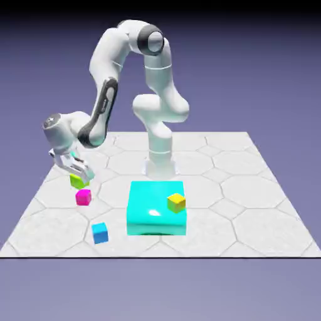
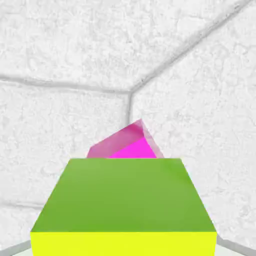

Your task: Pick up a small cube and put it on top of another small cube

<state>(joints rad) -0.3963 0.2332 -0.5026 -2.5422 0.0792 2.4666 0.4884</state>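
Right now the gripper (image 1: 84, 175) is clenched on the lime-green cube (image 1: 78, 182), which sits between its two fingers toward 9 o'clock in the exterior view. The magenta cube (image 1: 83, 198) rests on the pale table (image 1: 210, 241) just below it in that view, at about 6 o'clock from the held cube, with a narrow strip of table showing between them. From the magenta cube, the blue cube (image 1: 99, 233) lies at 5 o'clock, and the large cyan block (image 1: 147, 200) is well apart at roughly 3 o'clock. The yellow-orange cube (image 1: 176, 203) is on top of that block, toward its 3 o'clock side. At 12 o'clock from the block stands the base of the white arm (image 1: 110, 53), which arches over to 9 o'clock and angles its hand down. In the hand view the lime-green cube looms large at 6 o'clock, its near face bright and its upper one darker. Past its 12 o'clock edge peeks the magenta cube, partly hidden, with shaded and bright pink patches.
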